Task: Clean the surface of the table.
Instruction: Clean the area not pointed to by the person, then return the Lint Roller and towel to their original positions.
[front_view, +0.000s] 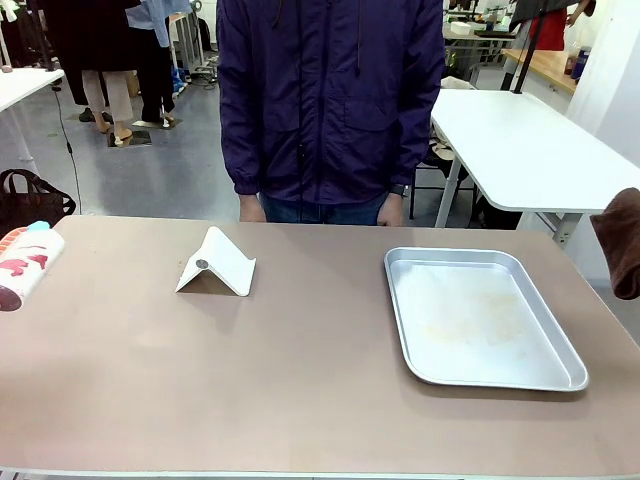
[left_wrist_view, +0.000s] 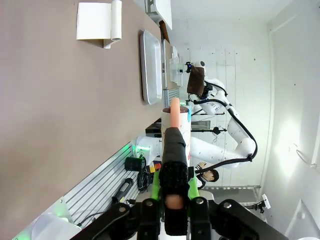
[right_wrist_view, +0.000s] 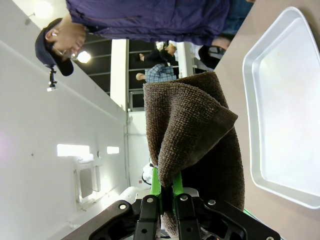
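The taupe-brown table (front_view: 300, 370) stretches across the front view. At its left edge a white bottle with red print (front_view: 25, 262) lies tilted. In the left wrist view my left gripper (left_wrist_view: 175, 137) is shut on this bottle (left_wrist_view: 184, 122), off the table's side (left_wrist_view: 60, 125). A brown cloth (front_view: 620, 240) hangs at the table's right edge. In the right wrist view my right gripper (right_wrist_view: 167, 187) is shut on the cloth (right_wrist_view: 195, 135), which drapes over the fingers, beside the table (right_wrist_view: 260, 215). The cloth (left_wrist_view: 196, 81) also shows far off in the left wrist view.
A shallow silver tray (front_view: 470, 320) lies on the table's right half, also seen as tray (left_wrist_view: 150, 65) and tray (right_wrist_view: 290, 110). A white folded stand (front_view: 218, 265) sits left of centre. A person in a dark purple jacket (front_view: 330, 100) stands at the far edge.
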